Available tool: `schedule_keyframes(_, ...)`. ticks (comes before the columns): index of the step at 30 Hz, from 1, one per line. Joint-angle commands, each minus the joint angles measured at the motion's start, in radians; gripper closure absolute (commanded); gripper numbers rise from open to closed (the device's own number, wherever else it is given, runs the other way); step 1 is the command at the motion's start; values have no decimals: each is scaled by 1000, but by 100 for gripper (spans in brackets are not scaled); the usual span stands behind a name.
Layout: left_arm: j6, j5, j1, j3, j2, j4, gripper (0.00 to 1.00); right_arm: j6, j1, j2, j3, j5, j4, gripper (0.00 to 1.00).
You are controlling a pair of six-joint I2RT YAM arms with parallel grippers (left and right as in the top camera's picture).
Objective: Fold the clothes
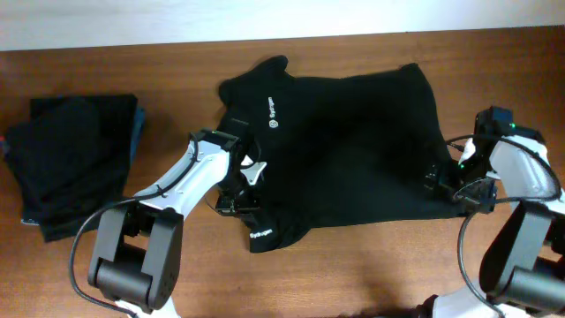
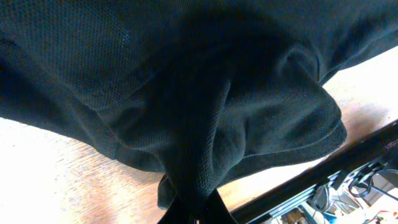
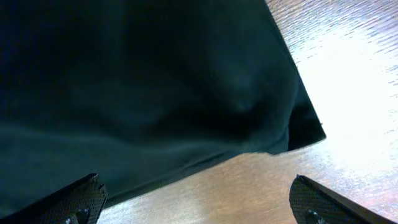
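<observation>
Wooden bench below pale wall | done: folded dark stack, well outboard of left hand | remaining, by judgement: black shirt, spread unfolded between both hands | left hand clamped on shirt fabric | right hand wide at the hem, holding nothing

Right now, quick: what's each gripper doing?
Left gripper: closed, pinching a fold of the black shirt.
Right gripper: open, holding nothing, at the shirt's edge.
</observation>
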Motion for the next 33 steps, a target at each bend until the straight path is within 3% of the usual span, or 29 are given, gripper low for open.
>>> schedule_keyframes(1,19,-8,3,14,-23,3,97,56,-63,35,-5,50,16,1)
schedule_keyframes(7,19,-34,3,14,-23,3,97,55,-157,47,-5,-4,24,1)
schedule_keyframes(21,19,-34,3,14,-23,7,96,56,-156,48,-161,-26,224,0)
schedule_keyframes(27,19,-34,3,14,-23,7,96,56,-156,48,-161,-31,233,27)
schedule_keyframes(33,19,-33,3,14,-23,6,96,56,-156,48,-161,-31,233,67)
